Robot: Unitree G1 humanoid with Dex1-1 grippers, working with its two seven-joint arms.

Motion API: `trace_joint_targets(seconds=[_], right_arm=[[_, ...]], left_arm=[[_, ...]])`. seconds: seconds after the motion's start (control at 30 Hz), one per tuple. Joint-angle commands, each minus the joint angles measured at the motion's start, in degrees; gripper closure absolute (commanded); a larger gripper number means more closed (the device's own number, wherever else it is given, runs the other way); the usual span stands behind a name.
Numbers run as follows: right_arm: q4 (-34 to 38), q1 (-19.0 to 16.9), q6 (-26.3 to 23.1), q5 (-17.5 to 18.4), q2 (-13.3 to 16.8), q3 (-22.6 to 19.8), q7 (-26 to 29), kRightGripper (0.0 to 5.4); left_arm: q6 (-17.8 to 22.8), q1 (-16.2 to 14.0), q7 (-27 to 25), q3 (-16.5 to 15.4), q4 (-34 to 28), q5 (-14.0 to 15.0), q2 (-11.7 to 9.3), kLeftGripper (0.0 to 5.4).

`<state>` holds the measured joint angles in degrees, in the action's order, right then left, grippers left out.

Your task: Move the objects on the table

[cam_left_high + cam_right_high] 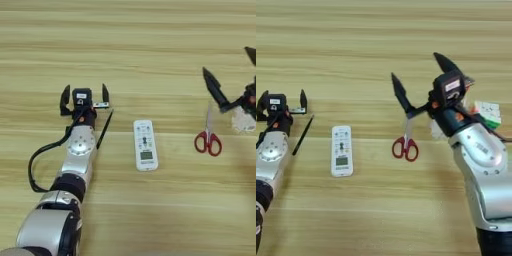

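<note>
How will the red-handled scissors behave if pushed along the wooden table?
The red-handled scissors lie flat with blades closed, so they would probably slide, not roll. Pushed off-centre, they may well pivot. The thin blades leave little to grip from above.

Light-brown wooden table top (150, 45) fills the whole frame, edge to edge, plank grain lines running side to side. Even, soft light falls across it, with faint shadows only. No wall or floor shows.
</note>
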<state>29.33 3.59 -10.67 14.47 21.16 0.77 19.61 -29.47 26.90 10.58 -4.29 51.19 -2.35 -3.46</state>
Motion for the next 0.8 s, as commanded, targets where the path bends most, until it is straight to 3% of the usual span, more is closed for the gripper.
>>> trace_joint_targets(seconds=[0.03,0.37,0.5,0.8], right_arm=[[-2.54,-1.16,-1.22,-3.33,-0.97,6.69,1.73,0.04],[-14.06,-1.22,-0.70,-9.72,-4.37,17.19,3.42,0.04],[-18.03,-0.38,1.73,-14.61,-6.06,21.04,2.49,0.04],[-20.53,0.97,4.47,-19.76,-9.73,26.46,2.77,0.04]], left_arm=[[0.14,0.90,0.01,-0.17,0.71,-0.31,-0.21,0.00],[-0.01,1.27,0.13,-0.13,1.40,-0.36,-0.10,0.00],[0.00,1.31,0.15,-0.12,1.44,-0.37,-0.08,0.00],[-0.10,1.48,0.34,-0.04,1.78,-0.46,0.07,0.00]])
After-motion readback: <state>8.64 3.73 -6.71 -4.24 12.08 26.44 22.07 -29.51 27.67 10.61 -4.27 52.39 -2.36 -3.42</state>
